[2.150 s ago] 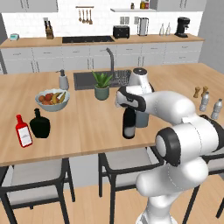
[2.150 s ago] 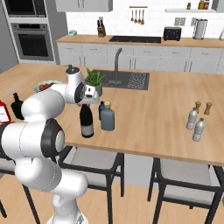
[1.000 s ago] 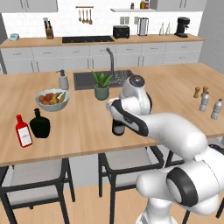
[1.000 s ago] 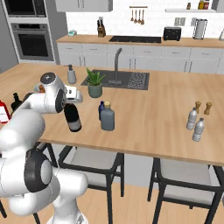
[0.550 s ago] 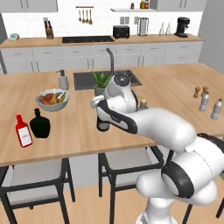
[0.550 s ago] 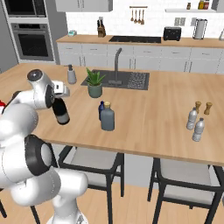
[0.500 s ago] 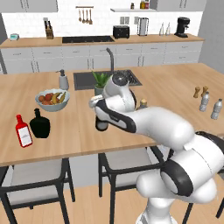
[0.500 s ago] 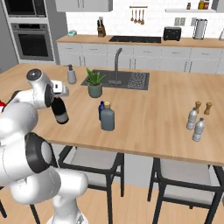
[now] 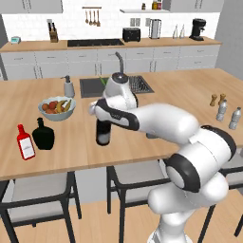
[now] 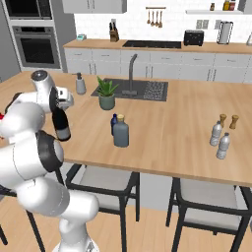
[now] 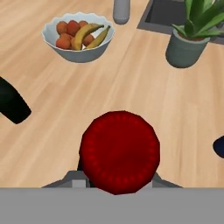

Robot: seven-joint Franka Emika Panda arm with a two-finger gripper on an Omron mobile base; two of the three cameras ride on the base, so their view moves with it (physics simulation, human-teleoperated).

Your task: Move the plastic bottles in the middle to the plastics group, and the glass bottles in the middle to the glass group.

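Around me stands a kitchen with a long wooden worktop point(image 9: 190, 99), dark stools point(image 10: 106, 179) tucked beneath it, grey cabinets point(image 9: 90, 61) along the white-tiled wall point(image 9: 95, 19), a built-in oven point(image 10: 37, 47) and wood flooring point(image 10: 147, 236).

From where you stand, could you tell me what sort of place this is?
A home kitchen, by the look of it: a wooden island counter with a sink, a wall oven, and a fruit bowl.

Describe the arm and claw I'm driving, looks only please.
The arm is made of glossy white, rounded shell segments with dark grey to black bands at the joints, thick and bulbous near the base. The claw sits on a white hand with dark details. No cables are visible.
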